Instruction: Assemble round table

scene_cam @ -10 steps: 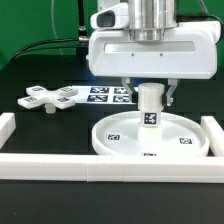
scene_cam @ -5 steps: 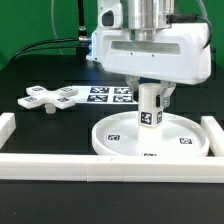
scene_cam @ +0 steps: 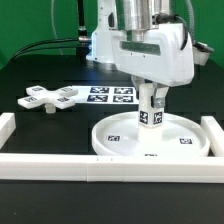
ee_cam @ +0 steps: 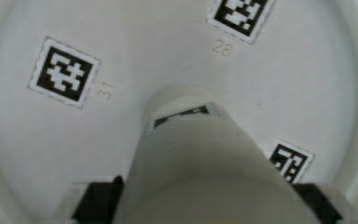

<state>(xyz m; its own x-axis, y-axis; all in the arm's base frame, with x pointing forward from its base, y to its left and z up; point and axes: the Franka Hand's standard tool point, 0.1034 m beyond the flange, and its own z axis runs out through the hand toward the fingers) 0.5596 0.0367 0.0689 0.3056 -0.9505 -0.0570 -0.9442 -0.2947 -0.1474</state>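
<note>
Rotation of the gripper (scene_cam: 151,98) about its vertical axis is the change since the earlier frames. Its white housing now presents a corner to the exterior view. The short white cylindrical plastic post (scene_cam: 149,115) has turned with it and shows a different tag face.

Nearest the exterior camera lies a long white border bar (scene_cam: 100,166). Directly behind it sits the large round rimmed white plastic disc (scene_cam: 112,138), which carries black-and-white square tags on its floor. In the wrist view, small numbers beside two of the disc tags are clear enough to read.

The post stands upright at the disc centre with its base on the disc floor. The gripper reaches down from above. Its two dark fingers (scene_cam: 164,97) are narrowed onto the upper part of the post, one on each side and in contact with it. The wrist view shows the same grip, with a finger (ee_cam: 101,200) against the post's flank.

Farther back, toward the exterior view's left, the smaller white cross-shaped plastic piece (scene_cam: 55,97) lies flat on the black table (scene_cam: 40,65), well apart from the gripper. The marker board (scene_cam: 110,95) lies just beside it.
</note>
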